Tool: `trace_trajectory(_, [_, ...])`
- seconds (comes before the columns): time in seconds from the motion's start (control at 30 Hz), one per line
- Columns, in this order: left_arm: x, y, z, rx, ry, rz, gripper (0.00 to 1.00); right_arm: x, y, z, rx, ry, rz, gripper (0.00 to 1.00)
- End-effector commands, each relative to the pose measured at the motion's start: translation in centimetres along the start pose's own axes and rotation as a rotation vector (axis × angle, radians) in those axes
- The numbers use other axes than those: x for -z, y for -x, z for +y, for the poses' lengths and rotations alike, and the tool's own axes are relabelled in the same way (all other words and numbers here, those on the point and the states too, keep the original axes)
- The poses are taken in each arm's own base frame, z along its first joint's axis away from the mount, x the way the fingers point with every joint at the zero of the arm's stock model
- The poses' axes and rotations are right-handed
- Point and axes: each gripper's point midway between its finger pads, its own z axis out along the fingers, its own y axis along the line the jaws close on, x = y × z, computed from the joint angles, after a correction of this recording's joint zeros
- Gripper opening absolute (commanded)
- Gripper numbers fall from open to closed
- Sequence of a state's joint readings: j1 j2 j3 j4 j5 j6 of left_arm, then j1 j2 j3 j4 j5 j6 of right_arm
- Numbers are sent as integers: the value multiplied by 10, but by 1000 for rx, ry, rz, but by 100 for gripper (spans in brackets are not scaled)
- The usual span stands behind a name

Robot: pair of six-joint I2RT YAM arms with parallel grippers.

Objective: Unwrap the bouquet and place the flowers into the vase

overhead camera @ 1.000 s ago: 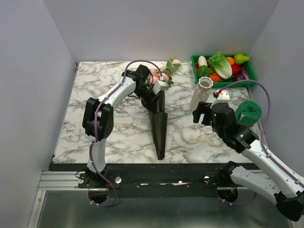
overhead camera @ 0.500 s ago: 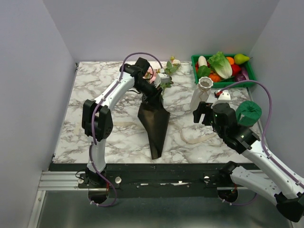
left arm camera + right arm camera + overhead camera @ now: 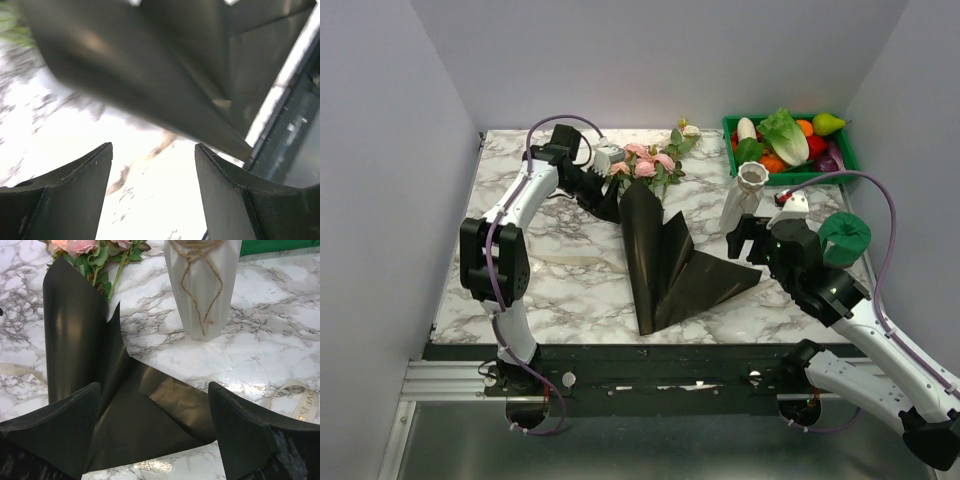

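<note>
The black wrapper (image 3: pixel 665 262) is lying splayed open across the middle of the marble table (image 3: pixel 520 205), and the flowers (image 3: pixel 645 168) are poking out of its far end, pink heads resting on the tabletop (leaves and all). The left gripper (image 3: pixel 152 145) is hanging just left of the wrapper's far end, jaws spread apart with nothing between them, while the right gripper (image 3: pixel 154 385) is hovering high over the wrapper's right flap, gaping wide and gripping nothing. The white vase (image 3: pixel 745 195) is standing upright just beyond that right gripper, twine tied round its neck, apart from the flowers.
</note>
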State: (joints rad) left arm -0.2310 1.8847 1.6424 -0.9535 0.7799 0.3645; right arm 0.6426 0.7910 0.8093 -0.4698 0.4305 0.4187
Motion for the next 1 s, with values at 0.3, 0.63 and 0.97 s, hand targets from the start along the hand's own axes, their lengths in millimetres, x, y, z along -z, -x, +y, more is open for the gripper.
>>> trace_trajectory(0.3, [-20, 81, 34, -63, 135, -109, 77, -4, -6, 3, 19, 12, 4, 95])
trace_trajectory(0.63, [-48, 62, 61, 0, 137, -28, 74, -7, -4, 2, 35, 4, -3, 95])
trace_trajectory(0.97, [-57, 58, 65, 12, 107, -2, 66, -7, -4, 5, 31, 18, -3, 94])
